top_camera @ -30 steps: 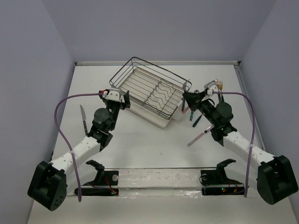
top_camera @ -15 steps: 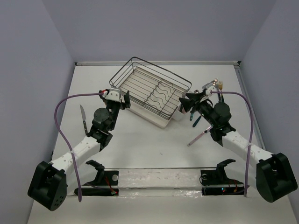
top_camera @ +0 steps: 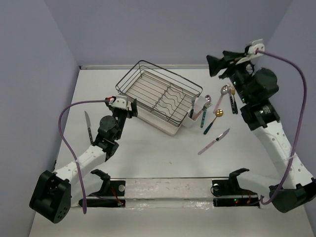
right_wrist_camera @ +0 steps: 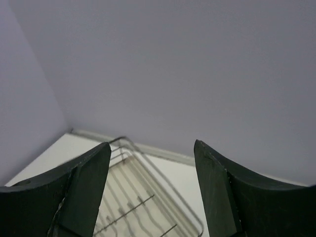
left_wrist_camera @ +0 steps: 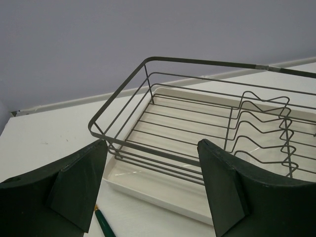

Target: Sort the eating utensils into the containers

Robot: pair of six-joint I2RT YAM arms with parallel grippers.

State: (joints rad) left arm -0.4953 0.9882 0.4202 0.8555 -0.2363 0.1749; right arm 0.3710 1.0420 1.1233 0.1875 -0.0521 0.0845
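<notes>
Eating utensils [top_camera: 219, 113], slim, metal heads, teal and pink handles

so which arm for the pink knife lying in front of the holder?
Right, probably. The pink knife and the holder both lie on its side, and the right gripper is open and empty, though raised high. The left gripper sits at the left end of the rack, across it from the holder.

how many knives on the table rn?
2. A dark-handled knife lies at the far left; a pink-handled knife lies front right. Others may be hidden in the cutlery holder.
</notes>
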